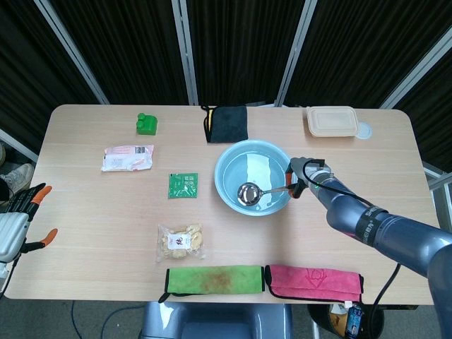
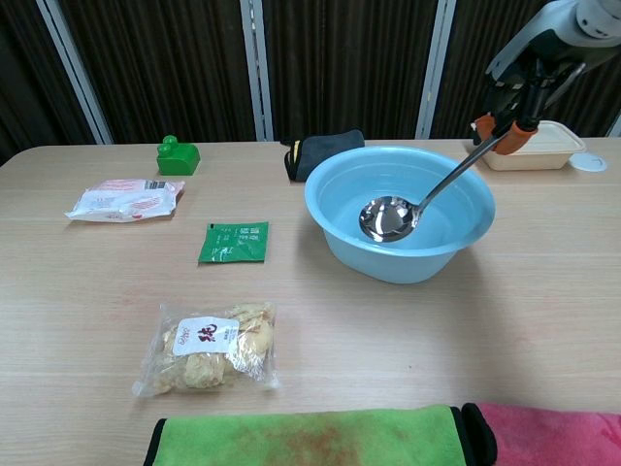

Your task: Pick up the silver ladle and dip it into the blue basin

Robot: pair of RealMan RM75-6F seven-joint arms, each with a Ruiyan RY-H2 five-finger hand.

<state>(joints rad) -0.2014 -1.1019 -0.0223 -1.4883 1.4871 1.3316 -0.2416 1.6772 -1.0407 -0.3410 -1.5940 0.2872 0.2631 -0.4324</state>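
The blue basin [image 1: 227, 162] [image 2: 335, 184] stands mid-table. My right hand [image 1: 305, 174] [image 2: 529, 73] hovers over its right rim and grips the handle of the silver ladle [image 1: 248, 193] [image 2: 388, 217]. The ladle slants down to the left, and its bowl is inside the basin, low over the bottom. My left hand [image 1: 15, 224] sits at the table's left edge, away from everything, fingers apart and holding nothing; the chest view does not show it.
A green sachet [image 1: 183, 185], a snack bag [image 1: 180, 241], a pink-white packet [image 1: 127, 157] and a green block [image 1: 146, 123] lie left of the basin. A black cloth [image 1: 227, 123] and a lidded beige box [image 1: 330, 121] sit behind it. Green [image 1: 214, 278] and pink [image 1: 314, 281] towels line the front edge.
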